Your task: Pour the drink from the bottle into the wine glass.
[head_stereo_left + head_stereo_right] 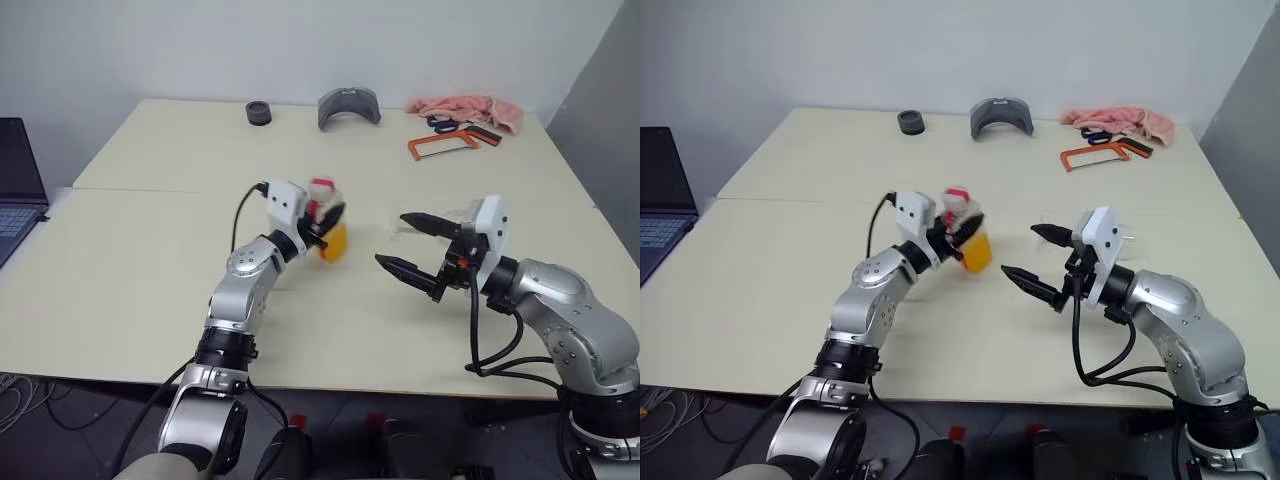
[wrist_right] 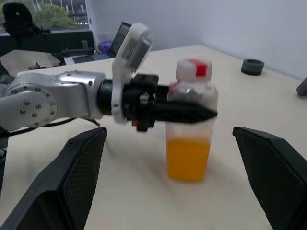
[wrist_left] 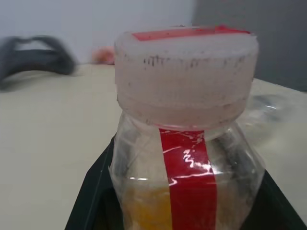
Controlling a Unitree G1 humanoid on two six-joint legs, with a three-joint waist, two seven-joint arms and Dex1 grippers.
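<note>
Bottle (image 2: 191, 129) held in the left gripper (image 1: 325, 222), fingers clamped around its upper body just below the cap (image 3: 184, 72). It sits above the middle of the table (image 1: 150, 260), near the seam between the two tabletops; head views show it tilted, wrist views show it roughly upright. Its base is off the table. Cap white with a red patch on top, in place on the neck. Red stripe label (image 3: 188, 182) runs vertically down the clear side facing the left wrist camera.

Drink (image 2: 187, 158): orange-yellow, fills about the lower third to half of the bottle.

Right gripper (image 1: 408, 246) hangs over the table to the right of the bottle, apart from it, jaws spread wide, holding nothing. Its black fingers (image 2: 76, 177) frame the bottle in the right wrist view without touching it.

Wine glass (image 1: 452, 221): faint clear shape on the table just behind the right gripper, partly hidden by it; stem and foot hard to make out.

Far edge of table, well apart from the bottle: small dark round object (image 1: 258, 112), grey curved object (image 1: 349, 105), pink cloth (image 1: 468, 110) at the right corner, orange-framed hacksaw (image 1: 447, 146) beside it. Laptop (image 1: 18, 190) at the left margin, off the table.
</note>
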